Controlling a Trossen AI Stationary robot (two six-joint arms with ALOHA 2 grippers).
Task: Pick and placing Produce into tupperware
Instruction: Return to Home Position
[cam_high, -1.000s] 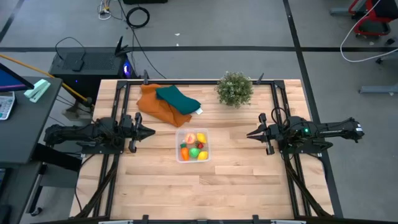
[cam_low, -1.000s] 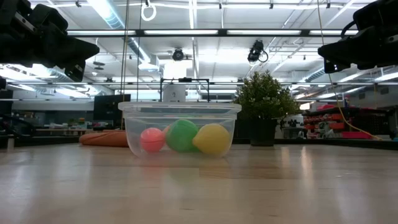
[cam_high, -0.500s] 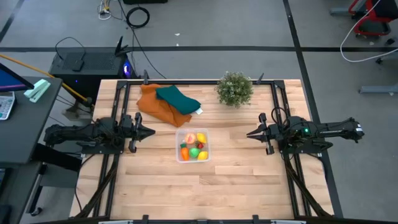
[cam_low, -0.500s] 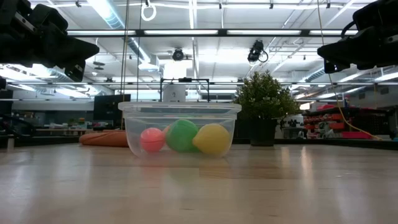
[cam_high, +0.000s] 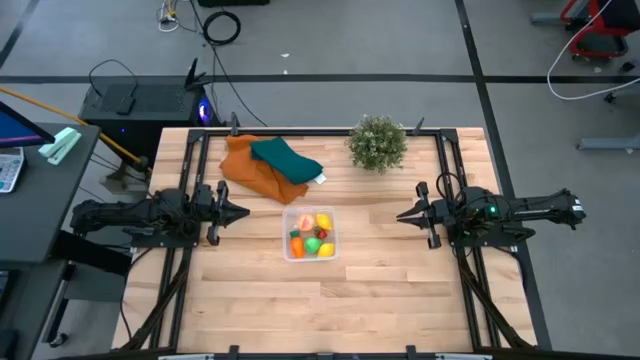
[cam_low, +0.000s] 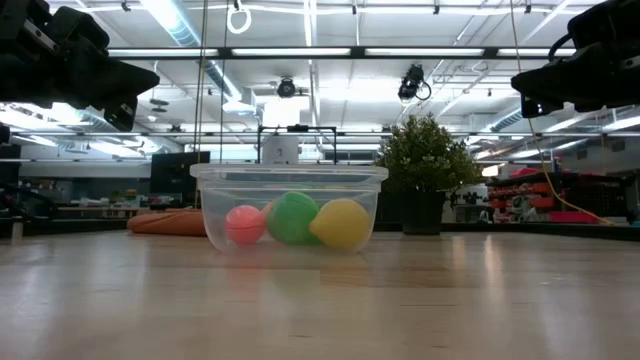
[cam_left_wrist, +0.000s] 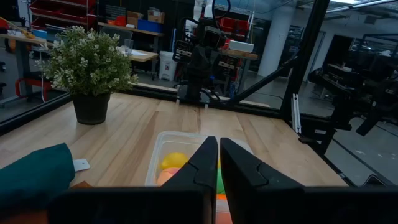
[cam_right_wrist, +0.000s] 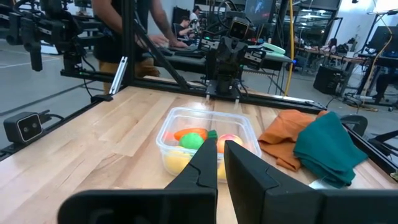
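Mid-table: tub (cam_high: 286, 240) with produce (cam_high: 312, 238) inside. Raised and well apart from tub: left gripper (cam_high: 243, 212) on its left, right gripper (cam_high: 402, 216) on its right. Both fingers pressed together.

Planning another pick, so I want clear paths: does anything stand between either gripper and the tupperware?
Nothing visible: bare table lies between the left gripper, the right gripper and the tupperware; cloths and plant sit farther back.

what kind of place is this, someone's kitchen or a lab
Most likely a robotics lab or workshop: the left arm and right arm sit at a wooden table, cables trail over the floor, and strip lights run overhead.
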